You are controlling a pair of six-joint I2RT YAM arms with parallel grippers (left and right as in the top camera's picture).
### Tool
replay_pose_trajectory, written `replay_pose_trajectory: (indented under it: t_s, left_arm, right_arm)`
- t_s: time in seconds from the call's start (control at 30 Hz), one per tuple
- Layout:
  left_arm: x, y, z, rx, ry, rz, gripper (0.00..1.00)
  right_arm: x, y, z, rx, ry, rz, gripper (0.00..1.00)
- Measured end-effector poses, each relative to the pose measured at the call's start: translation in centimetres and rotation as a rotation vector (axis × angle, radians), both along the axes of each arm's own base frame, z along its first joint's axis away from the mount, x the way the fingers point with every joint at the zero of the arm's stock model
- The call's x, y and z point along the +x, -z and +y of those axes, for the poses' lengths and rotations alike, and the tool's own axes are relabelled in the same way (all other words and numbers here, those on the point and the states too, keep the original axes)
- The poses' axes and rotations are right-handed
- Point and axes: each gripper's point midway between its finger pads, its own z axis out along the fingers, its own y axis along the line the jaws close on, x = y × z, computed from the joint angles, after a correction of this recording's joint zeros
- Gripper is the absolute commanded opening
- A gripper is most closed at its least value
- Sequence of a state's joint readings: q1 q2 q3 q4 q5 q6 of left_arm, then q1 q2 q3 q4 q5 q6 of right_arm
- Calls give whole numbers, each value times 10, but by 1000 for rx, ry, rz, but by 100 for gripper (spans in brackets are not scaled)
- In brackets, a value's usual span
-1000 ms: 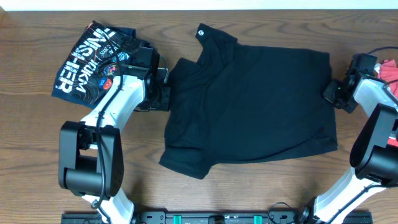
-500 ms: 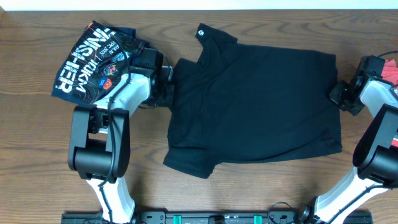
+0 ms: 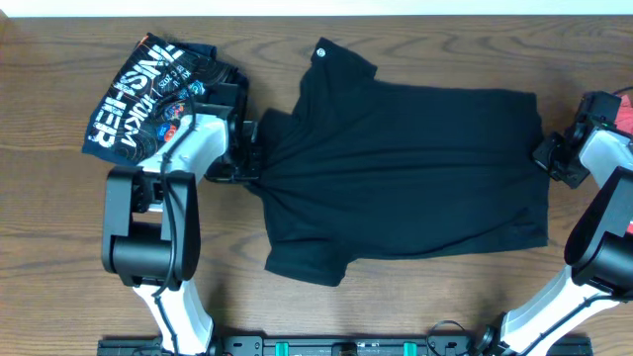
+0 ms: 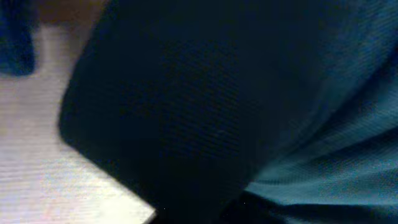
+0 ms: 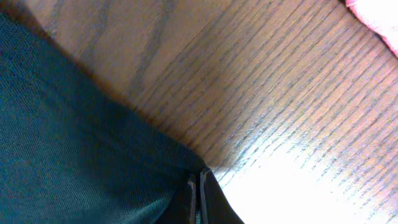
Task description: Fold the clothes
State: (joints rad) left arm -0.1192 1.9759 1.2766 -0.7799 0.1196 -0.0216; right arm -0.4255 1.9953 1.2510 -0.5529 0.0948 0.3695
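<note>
The wooden table (image 3: 396, 297) lies under both claws. Spread flat on it, filling the whole stretch between them, is the black T-shirt (image 3: 415, 168). Its collar end points toward the left claw and its hem toward the right claw, with one sleeve on the far side of the table and the other on the near side. The navy printed garment (image 3: 138, 99) is bunched just behind the left claw, on its outer side, partly under the arm. The left claw (image 3: 249, 158) is clamped on the shirt's collar-side edge, where creases fan out across the cloth from its tip. In its own wrist view, dark blurred fabric fills nearly everything, and the fingers cannot be made out. The right claw (image 3: 550, 156) sits near the middle of the hem. Its wrist view shows the two fingertips (image 5: 194, 194) pressed together with only a thin slit between them. The shirt's edge runs into that slit, so it is pinching the hem. A sliver of the red garment (image 5: 380, 11) lies beyond the right claw on its outer side, apart from the shirt. The small white round logo (image 3: 321, 52) sits on the far sleeve, up and inward from the left claw.
</note>
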Motion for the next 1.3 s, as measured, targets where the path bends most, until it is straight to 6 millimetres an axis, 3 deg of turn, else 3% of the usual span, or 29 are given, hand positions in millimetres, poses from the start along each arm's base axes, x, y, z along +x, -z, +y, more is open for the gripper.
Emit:
replay_pose_trajectory:
  t_s: [0.13,0.2,0.33,0.43,0.63,0.73,0.9,1.03,1.1,1.17,1.23,1.3]
  left_arm:
    - [-1,-7,6,22,-11,-13,44]
    - [-3,-13,7,28,-10,-16,53]
    - [-5,-33,8,24,-14,-46,53]
    - [2,-58,4,0,-15,-126,53]
    - [39,-114,-5,-64,-11,-396,51]
    - [56,-125,-14,-110,7,-475,48]
    - [83,-108,-29,-185,41,-516,48]
    - [94,-77,-41,-241,64,-489,48]
    - [96,-62,-45,-260,68,-466,47]
    - [97,-50,-47,-271,67,-448,34]
    - [98,-42,-50,-284,67,-437,6]
    - [103,-34,-52,-295,69,-443,6]
  right_arm:
    - [-3,-1,-3,-5,-9,19,27]
    - [-6,-2,-6,-8,-16,37,29]
    - [-8,-4,-5,3,-51,53,31]
    - [3,-9,1,32,-117,7,38]
    - [39,-49,15,73,-226,-195,36]
    - [56,-61,18,73,-257,-268,37]
    - [87,-61,29,56,-318,-362,38]
    - [106,-41,40,57,-358,-392,39]
    - [111,-30,46,66,-371,-391,32]
    - [115,-19,52,77,-384,-386,17]
    - [118,-13,59,87,-390,-388,1]
    - [121,-7,64,98,-376,-390,1]
